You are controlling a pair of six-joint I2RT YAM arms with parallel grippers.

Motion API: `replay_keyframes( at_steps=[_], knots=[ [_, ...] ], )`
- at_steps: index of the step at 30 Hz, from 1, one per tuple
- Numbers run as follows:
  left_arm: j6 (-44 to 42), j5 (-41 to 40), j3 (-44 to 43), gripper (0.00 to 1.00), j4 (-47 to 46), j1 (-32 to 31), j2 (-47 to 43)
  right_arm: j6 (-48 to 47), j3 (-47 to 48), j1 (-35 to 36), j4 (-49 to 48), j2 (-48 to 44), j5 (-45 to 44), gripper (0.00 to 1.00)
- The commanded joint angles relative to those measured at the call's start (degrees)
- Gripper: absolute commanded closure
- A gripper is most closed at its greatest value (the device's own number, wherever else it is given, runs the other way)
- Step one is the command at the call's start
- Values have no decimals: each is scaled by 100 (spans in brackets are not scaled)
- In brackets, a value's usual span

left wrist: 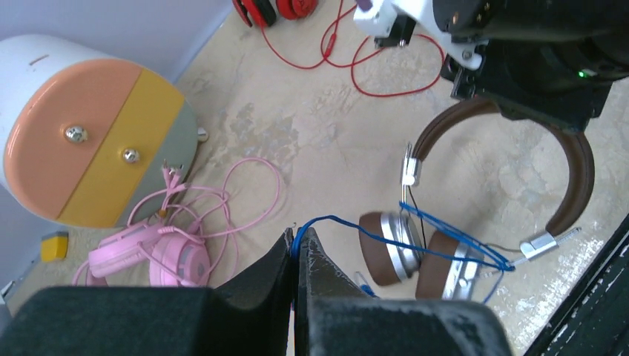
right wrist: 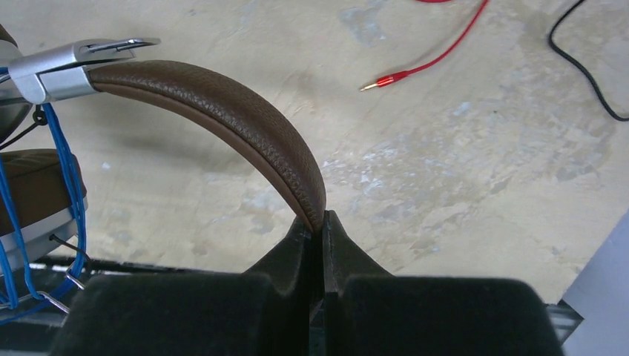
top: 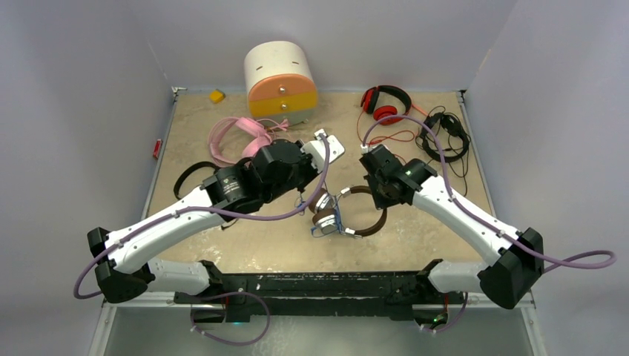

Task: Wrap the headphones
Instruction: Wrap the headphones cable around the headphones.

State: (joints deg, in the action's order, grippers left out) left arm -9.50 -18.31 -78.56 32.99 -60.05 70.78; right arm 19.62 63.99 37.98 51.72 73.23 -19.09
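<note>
The left end effector [left wrist: 297, 239] is clenched on the thin blue cable [left wrist: 337, 220]. The cable runs to its right, to the brown headphones [left wrist: 389, 248] lying mid-tabletop [top: 282, 248] toward the near edge, with loops across the ear cups [left wrist: 438, 271]. The right end effector [right wrist: 319, 222] is clamped on the headband [right wrist: 222, 111], steadying it. By my reckoning the winding falls to the left arm.

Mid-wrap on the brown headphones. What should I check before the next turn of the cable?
1. Grip of left fingers on blue cable: ok, shut on it.
2. Grip of right fingers on brown headband: ok, shut on it.
3. Cable turns lie across the earcups: ok.
4. Red plug apart from the headband: ok.
5. Slack behind the left fingers: cannot tell, hidden.
</note>
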Motion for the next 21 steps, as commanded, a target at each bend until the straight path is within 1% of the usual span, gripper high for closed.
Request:
replay_keyframes(
  at_steps=[1, 7, 9, 12, 16, 21],
  knots=[
    [-180, 183, -160, 100, -723, 149, 33, -178, 141, 144, 0, -316, 653, 100],
    [198, 1091, -100, 100, -932, 940, 142, -331, 140, 286, -29, -620, 1208, 100],
    [333, 1231, -24, 100, -1027, 1094, 175, -351, 155, 303, -63, -752, 1424, 100],
    [484, 1251, 81, 100, -1123, 1212, 254, -405, 219, 307, -119, -988, 1685, 100],
    [654, 1288, 111, 100, -1102, 1275, 437, -483, 424, 309, -161, -1340, 2274, 100],
    [903, 1288, 402, 100, -1348, 1335, 351, -474, 870, 307, 31, -1662, 2462, 100]
  ],
)
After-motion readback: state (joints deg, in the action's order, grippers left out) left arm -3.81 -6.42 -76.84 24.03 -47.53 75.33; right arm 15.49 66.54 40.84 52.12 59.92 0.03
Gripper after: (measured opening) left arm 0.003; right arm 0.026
